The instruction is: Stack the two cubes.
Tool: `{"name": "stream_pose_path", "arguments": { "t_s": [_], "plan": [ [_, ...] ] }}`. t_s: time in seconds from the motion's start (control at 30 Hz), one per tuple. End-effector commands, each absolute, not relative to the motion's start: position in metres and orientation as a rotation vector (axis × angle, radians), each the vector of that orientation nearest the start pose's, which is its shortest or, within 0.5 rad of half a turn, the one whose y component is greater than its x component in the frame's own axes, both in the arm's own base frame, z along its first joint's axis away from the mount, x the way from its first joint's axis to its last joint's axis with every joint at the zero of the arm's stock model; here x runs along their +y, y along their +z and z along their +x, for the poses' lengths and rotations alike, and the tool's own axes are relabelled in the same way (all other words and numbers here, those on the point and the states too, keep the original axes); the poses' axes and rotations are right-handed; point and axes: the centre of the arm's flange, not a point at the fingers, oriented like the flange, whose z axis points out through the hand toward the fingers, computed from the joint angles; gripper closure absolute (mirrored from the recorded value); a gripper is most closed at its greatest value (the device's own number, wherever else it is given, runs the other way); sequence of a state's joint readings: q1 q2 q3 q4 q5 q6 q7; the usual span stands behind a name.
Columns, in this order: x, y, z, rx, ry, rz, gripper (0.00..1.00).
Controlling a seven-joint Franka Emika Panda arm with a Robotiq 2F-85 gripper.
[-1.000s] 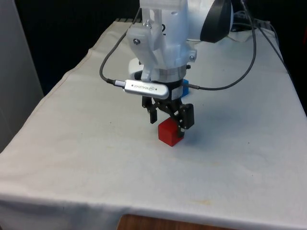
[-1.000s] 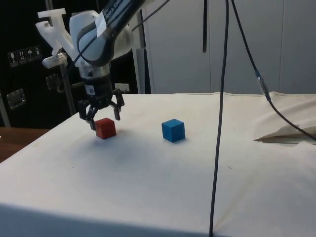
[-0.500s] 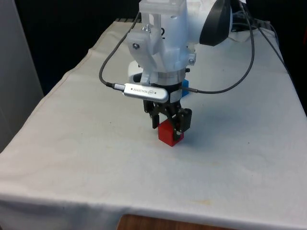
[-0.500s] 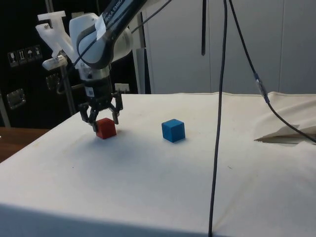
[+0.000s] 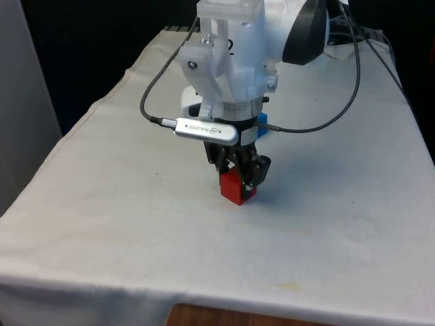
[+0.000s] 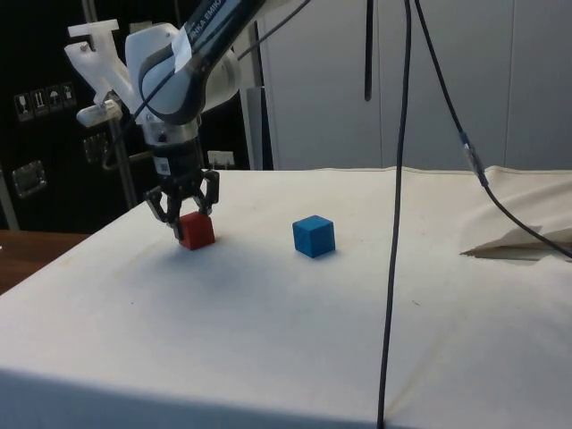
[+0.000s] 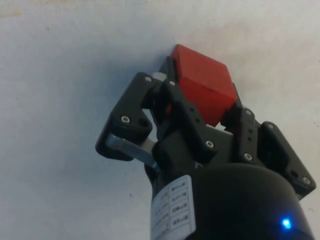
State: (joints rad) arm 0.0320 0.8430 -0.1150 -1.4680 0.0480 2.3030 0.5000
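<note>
Red cube (image 5: 234, 189) on white-clothed surface (image 5: 122, 204), near its front end. Jaws clamped against 2 opposite sides of red cube, seen closest in wrist view (image 7: 205, 92). Gripper (image 6: 183, 212) low over it. Side view: blue cube (image 6: 314, 236) stands apart on cloth; front view: arm hides most of it.

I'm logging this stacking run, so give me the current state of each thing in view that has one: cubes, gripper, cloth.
red cube: on the cloth, clamped between the fingers, not stacked.
blue cube: resting free on the cloth, apart from the red one, nothing on top.
gripper: shut on the red cube, low at the table.
white cloth: spread flat, rumpled into a fold at the side view's right edge.
</note>
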Motion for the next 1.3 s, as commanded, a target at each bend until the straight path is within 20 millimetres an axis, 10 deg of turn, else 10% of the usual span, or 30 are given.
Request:
{"name": "stream_pose_path", "arguments": {
  "t_s": [0.0,1.27],
  "plan": [
    [-0.045,0.184,0.716,0.914,-0.013,-3.061,1.0],
    [-0.047,0.309,0.686,0.892,0.018,-3.088,1.0]
  ]
}}
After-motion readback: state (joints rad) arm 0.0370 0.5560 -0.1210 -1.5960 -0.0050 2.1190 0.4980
